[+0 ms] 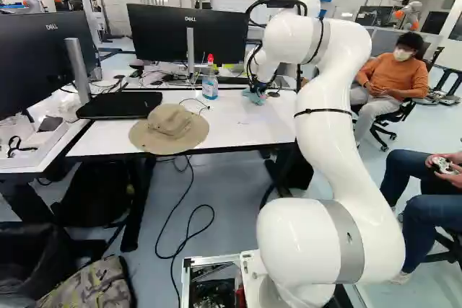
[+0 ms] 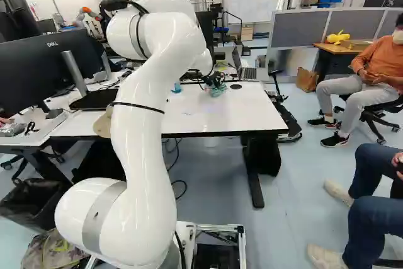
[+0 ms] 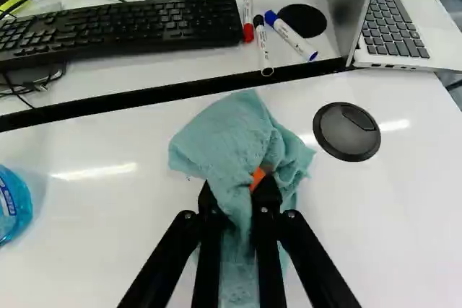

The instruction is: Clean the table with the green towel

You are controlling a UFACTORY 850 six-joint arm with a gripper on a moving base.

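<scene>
The gripper (image 2: 213, 82) is low over the far part of the white table (image 2: 252, 110), at the end of the outstretched arm. Bunched beneath it lies the green towel (image 2: 217, 91), which also shows in the left base view. In the wrist view the gripper (image 3: 238, 191) is shut on the towel (image 3: 227, 135), a fold of cloth pinched between its fingers. The rest of the cloth spreads ahead of the fingertips on the tabletop. An orange pad (image 3: 258, 177) peeks out beside the fold.
Spray bottle (image 1: 210, 81) and tan hat (image 1: 170, 129) share the table. Beyond its far edge are a keyboard (image 3: 123, 28), markers (image 3: 291, 34) and a laptop (image 3: 390, 19). A black cable cap (image 3: 346, 132) is beside the towel. Monitors (image 1: 187, 34) stand behind.
</scene>
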